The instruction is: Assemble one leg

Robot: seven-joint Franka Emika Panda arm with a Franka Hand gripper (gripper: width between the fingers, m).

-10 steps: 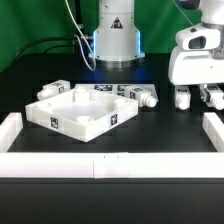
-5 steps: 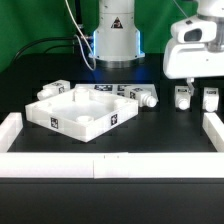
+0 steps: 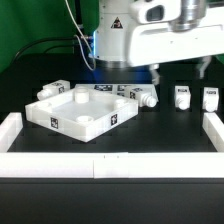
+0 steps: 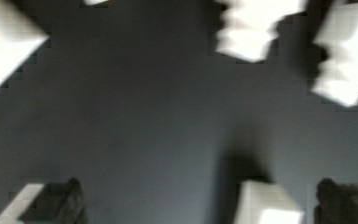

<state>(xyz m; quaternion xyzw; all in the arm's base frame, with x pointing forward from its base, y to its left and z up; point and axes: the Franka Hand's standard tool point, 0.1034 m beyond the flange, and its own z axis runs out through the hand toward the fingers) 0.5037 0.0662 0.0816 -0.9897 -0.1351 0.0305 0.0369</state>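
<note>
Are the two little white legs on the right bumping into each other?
Apart. The exterior view shows a strip of dark table between one leg and the other leg.

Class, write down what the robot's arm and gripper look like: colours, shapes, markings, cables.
The arm is glossy white and rounded, with a blue glow on its base column. The gripper is a wide white block, blurred, with two short dark fingers beneath. A triangular warning label is visible on the base column.
</note>
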